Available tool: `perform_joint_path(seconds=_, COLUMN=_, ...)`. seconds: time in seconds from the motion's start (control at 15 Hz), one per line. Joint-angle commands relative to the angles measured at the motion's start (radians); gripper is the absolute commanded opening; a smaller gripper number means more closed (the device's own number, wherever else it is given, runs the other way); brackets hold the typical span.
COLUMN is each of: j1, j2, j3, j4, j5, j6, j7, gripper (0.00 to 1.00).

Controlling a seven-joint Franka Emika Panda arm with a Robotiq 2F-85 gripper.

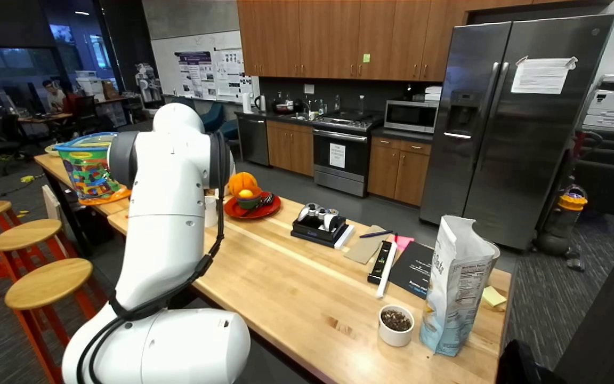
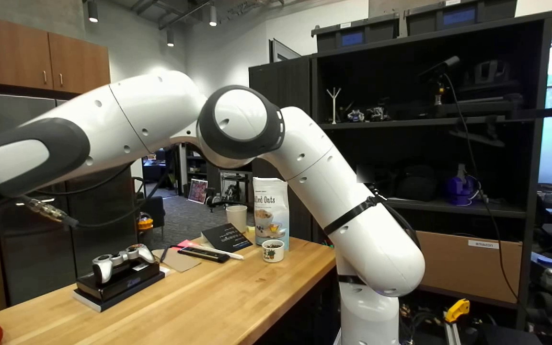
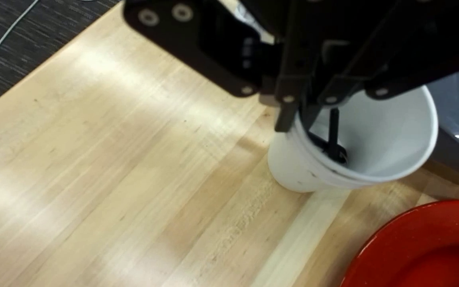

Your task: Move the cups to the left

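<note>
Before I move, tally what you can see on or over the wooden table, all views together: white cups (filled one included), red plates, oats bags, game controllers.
White cups: 3, one gripped at its rim
Red plate: 1
Oats bag: 1
Game controller: 1
Total: 6

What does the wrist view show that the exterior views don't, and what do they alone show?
Only the wrist view shows the gripper shut on the rim of a white cup, with a dark object inside, too unclear to name.

Only the exterior views show the white arm, the game controller and the oats bag.

All share the wooden table and red plate; in an exterior view, probably the same white cup shows beside the arm.
</note>
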State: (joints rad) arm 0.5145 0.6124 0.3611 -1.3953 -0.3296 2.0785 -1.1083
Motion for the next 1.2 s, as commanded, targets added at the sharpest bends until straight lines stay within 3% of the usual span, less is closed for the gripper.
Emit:
perform_joint_path(seconds=0.0, j1=0.025, j2=0.031, j3=-0.017, j4=0.047, j5=-0.022, j6=-0.007, j7=-0.006, gripper=0.31)
perform_joint_path(seconds=0.07, j1=0.027, j2=0.036, j3=-0.018, j4=0.055, j5=-0.023, j6=-0.008, j7=-0.006, gripper=0.31)
perform_joint_path(seconds=0.2, j1=0.032, j2=0.043, j3=-0.019, j4=0.062, j5=-0.023, j6=-0.01, j7=-0.008, gripper=0.42)
perform_joint_path(seconds=0.8, j1=0.048, j2=0.052, j3=-0.032, j4=0.109, j5=-0.027, j6=-0.023, j7=-0.005, gripper=1.0)
perform_joint_path(seconds=1.13, j1=0.032, j2=-0.033, j3=-0.032, j4=0.095, j5=-0.023, j6=-0.021, j7=0.031, gripper=1.0)
